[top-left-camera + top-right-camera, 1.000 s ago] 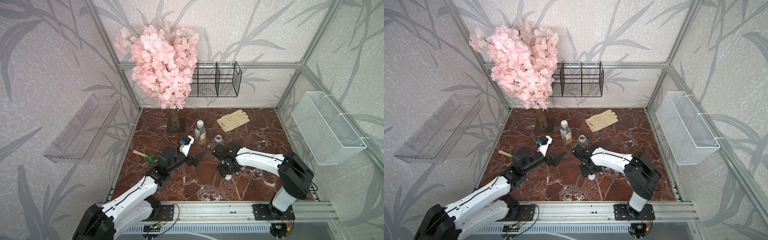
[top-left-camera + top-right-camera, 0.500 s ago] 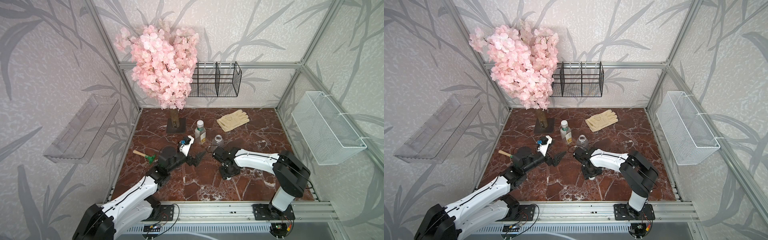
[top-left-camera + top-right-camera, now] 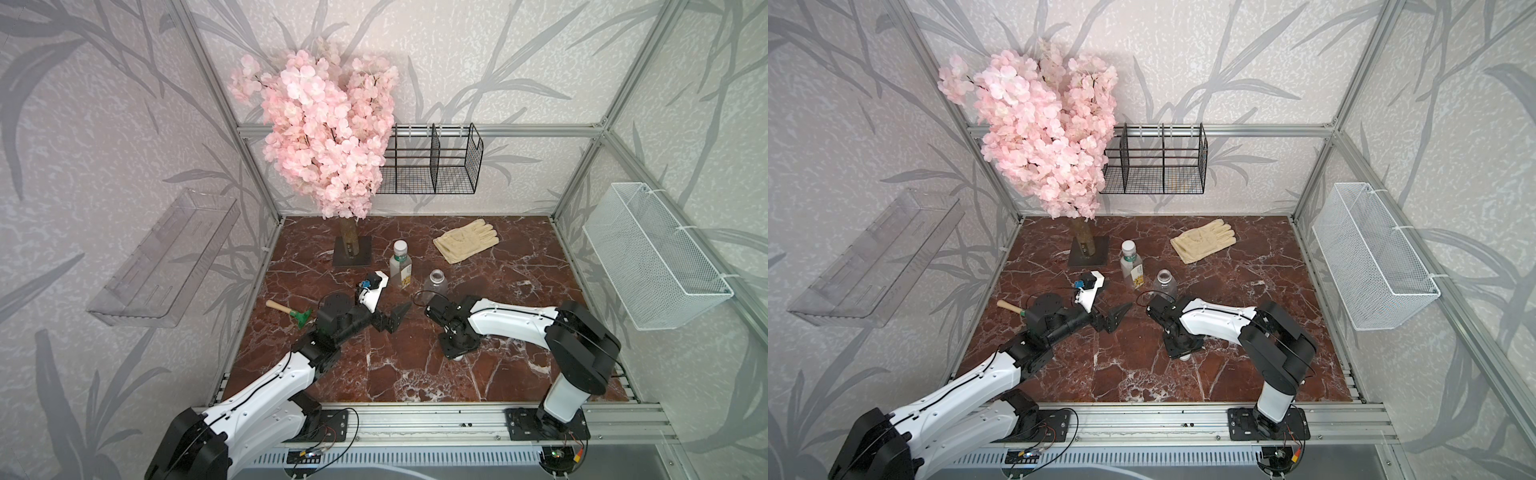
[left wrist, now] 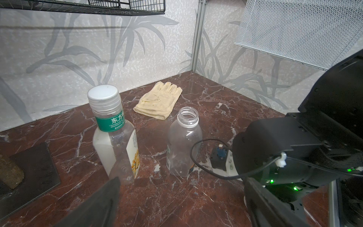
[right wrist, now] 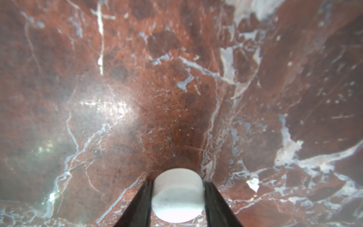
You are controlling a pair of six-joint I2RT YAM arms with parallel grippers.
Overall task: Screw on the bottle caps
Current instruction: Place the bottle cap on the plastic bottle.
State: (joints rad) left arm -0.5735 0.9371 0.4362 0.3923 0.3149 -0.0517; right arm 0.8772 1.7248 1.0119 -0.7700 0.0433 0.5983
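Here the cap (image 5: 176,204) is pinched by the right gripper (image 5: 177,186), whose jaws are closed against opposite sides of its wall. It rests on the table (image 5: 176,98), apart from the open bottle (image 4: 184,141). The other bottle (image 4: 114,137) is already capped. The left gripper (image 3: 392,320) is spread wide and nothing is held in it. The cap is judged light, stiff and smooth, so it is best gripped squarely across its wall and kept level.
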